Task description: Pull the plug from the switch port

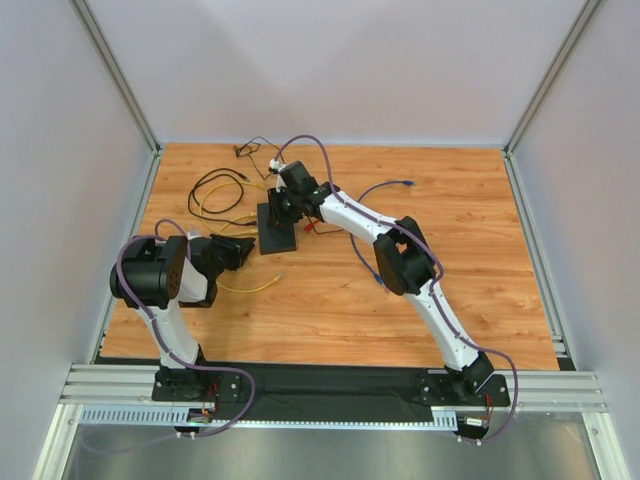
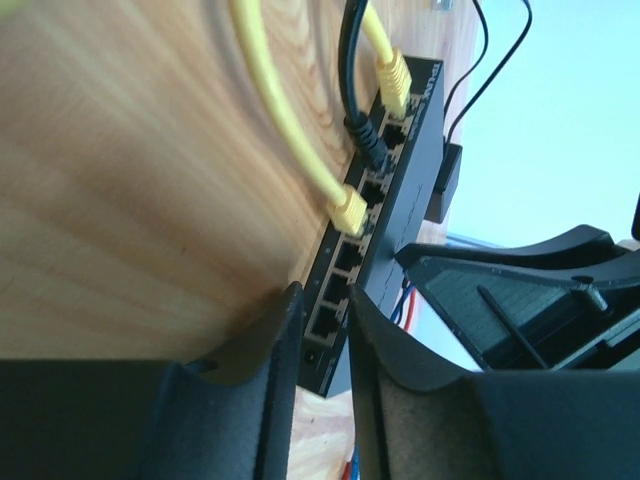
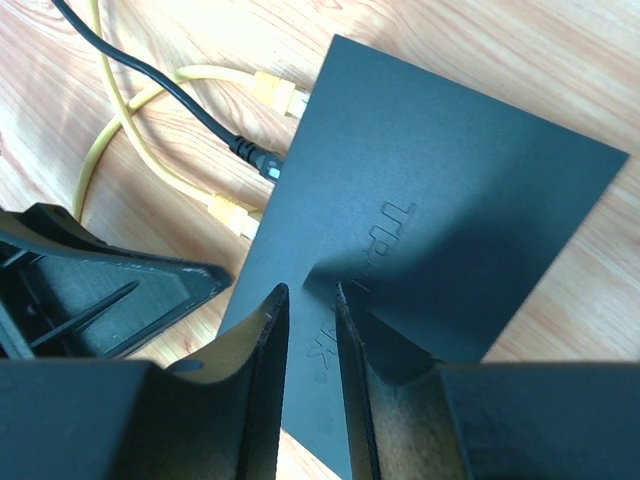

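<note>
The switch (image 1: 277, 228) is a flat black box lying on the wooden table. Its port edge (image 2: 362, 225) carries two yellow plugs (image 2: 348, 210) (image 2: 394, 78) and a black plug (image 2: 366, 137) between them. My left gripper (image 1: 238, 250) sits low at the switch's left, near the empty end ports; its jaws (image 2: 322, 300) are close together with nothing between them. My right gripper (image 1: 286, 203) is over the switch's top face (image 3: 450, 190), its tips (image 3: 312, 295) close together just above or on the lid. The plugs also show in the right wrist view (image 3: 256, 160).
Black cable loops (image 1: 215, 185) and yellow cable (image 1: 250, 285) lie left of the switch. A loose cable with a blue plug (image 1: 404, 184) lies at the back right. A small black adapter (image 2: 447, 182) sits behind the switch. Grey walls ring the table.
</note>
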You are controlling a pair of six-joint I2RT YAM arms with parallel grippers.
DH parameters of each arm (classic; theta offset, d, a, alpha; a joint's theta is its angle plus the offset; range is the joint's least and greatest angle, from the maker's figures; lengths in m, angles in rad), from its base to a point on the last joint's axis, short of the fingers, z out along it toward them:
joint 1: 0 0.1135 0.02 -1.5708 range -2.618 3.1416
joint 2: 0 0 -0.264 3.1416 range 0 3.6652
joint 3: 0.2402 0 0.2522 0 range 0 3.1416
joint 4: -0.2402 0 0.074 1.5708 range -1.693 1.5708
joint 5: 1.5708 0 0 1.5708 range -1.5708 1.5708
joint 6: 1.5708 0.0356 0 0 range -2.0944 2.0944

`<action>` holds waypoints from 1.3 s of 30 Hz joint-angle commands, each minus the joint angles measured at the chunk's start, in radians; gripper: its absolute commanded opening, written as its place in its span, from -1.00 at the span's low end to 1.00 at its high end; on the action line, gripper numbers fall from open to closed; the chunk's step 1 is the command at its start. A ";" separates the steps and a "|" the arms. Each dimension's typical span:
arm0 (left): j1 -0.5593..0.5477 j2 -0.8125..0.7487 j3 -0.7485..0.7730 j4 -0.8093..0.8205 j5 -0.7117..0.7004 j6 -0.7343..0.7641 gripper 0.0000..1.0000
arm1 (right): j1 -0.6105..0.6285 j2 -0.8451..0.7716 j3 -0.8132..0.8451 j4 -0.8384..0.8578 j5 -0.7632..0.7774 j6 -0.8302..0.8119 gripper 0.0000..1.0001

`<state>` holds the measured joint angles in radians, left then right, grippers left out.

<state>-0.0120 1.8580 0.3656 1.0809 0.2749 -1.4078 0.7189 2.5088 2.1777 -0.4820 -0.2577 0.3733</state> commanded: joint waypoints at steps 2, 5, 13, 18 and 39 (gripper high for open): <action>0.004 0.013 0.058 -0.002 -0.022 -0.002 -0.39 | 0.002 0.065 0.051 -0.089 0.080 0.009 -0.46; 0.003 0.007 0.070 -0.027 -0.042 -0.016 -0.37 | 0.004 0.071 0.054 -0.109 0.113 0.012 -0.49; -0.020 -0.054 0.111 -0.177 -0.111 0.000 -0.22 | 0.002 0.079 0.068 -0.144 0.120 0.022 -0.50; -0.045 -0.059 0.116 -0.226 -0.152 -0.028 -0.21 | 0.002 0.076 0.068 -0.144 0.123 0.019 -0.50; -0.078 -0.045 0.168 -0.323 -0.212 -0.051 -0.21 | -0.003 0.079 0.067 -0.145 0.132 0.019 -0.52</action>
<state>-0.0856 1.8229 0.5072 0.8268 0.0940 -1.4754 0.7258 2.5324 2.2364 -0.5453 -0.2062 0.4042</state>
